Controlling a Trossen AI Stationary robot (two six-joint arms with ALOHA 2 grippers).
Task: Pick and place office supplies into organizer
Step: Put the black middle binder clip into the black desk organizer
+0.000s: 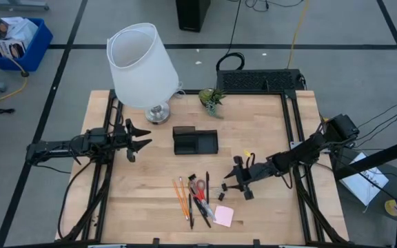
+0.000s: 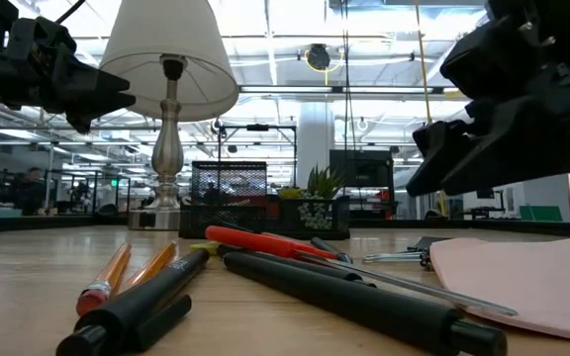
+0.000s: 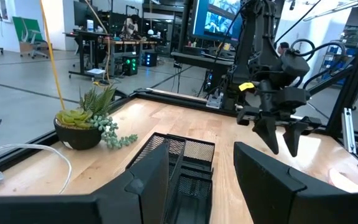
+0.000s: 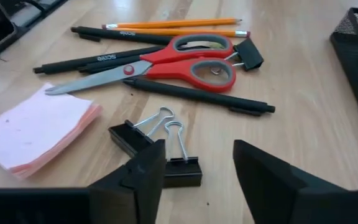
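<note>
Organizer point(image 1: 194, 141) apparently unfilled; pencils point(image 1: 181, 194), pens point(image 1: 200, 207), scissors point(image 1: 198, 189), sticky-note pad point(image 1: 223, 216) heaped nearby; right pincer point(image 1: 238, 182) released beside binder clips point(image 4: 160, 152), left pincer point(image 1: 135, 139) released, idle.

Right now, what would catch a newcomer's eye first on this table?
The tall silver-stemmed lamp with its big white shade at the table's far edge dominates. Near the front edge, red-handled scissors lie among black pens and orange pencils. The open right gripper hovers beside them, above black binder clips.
</note>
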